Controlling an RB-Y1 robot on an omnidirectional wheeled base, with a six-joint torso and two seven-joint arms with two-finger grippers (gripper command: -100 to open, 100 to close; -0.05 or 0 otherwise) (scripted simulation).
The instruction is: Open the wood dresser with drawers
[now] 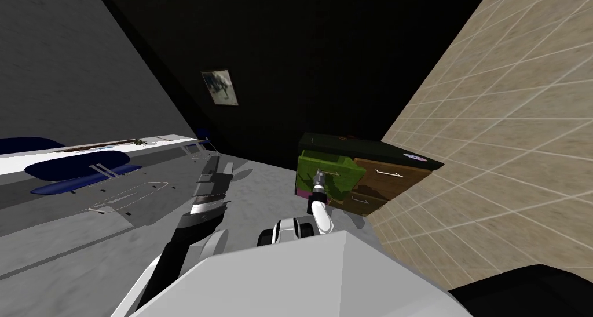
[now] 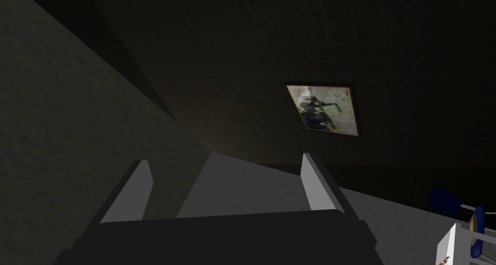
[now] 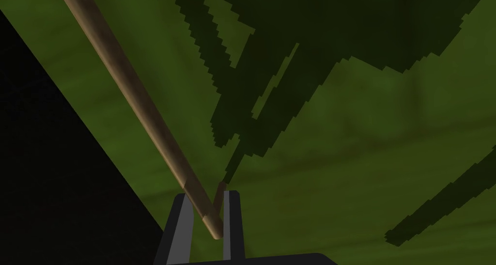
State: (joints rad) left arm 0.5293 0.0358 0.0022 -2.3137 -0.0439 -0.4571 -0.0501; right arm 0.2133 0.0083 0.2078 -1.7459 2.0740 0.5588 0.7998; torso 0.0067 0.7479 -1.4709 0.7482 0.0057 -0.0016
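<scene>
A framed picture [image 1: 219, 87] hangs on the dark wall [image 1: 324, 53]. Blue chairs [image 1: 75, 170] sit just beside a long white tabletop [image 1: 11, 164], well apart from a tan tiled surface [image 1: 509, 128] opposite.

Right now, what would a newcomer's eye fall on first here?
The bright green drawer front of the brown wood dresser stands out against the dark wall behind it. My right gripper is shut on that drawer's thin brown rod handle; my left gripper hangs open, left of the dresser.
</scene>
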